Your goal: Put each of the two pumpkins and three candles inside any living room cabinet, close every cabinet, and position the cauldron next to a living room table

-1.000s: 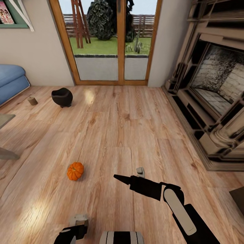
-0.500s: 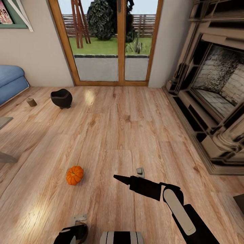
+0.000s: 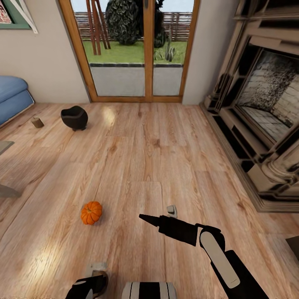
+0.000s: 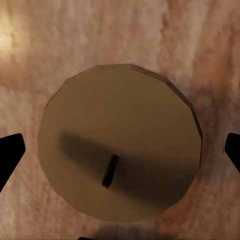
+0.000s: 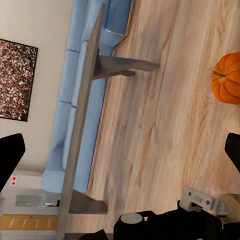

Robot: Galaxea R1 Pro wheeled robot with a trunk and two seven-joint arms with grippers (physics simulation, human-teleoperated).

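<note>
An orange pumpkin (image 3: 91, 212) lies on the wood floor, left of my right gripper (image 3: 160, 214), which hovers open and empty; the pumpkin (image 5: 227, 77) also appears in the right wrist view. My left gripper (image 3: 98, 272) points straight down at the bottom edge. In its wrist view, an olive-beige candle (image 4: 120, 142) with a dark wick stands upright on the floor between the open fingertips (image 4: 10, 155), which do not touch it. Far left, the black cauldron (image 3: 74, 117) stands on the floor with another candle (image 3: 37, 122) beside it. The cabinet is out of view.
A grey table (image 3: 5, 146) juts in at the left edge, its top (image 5: 82, 125) seen edge-on by the right wrist. A blue sofa (image 3: 12, 97) sits behind it. Glass doors (image 3: 137, 50) fill the far wall. A stone fireplace (image 3: 265, 108) lines the right side.
The head view has shifted slightly, so the cauldron, candle and pumpkin sit a little higher and further left. Both arms hold the same pose.
</note>
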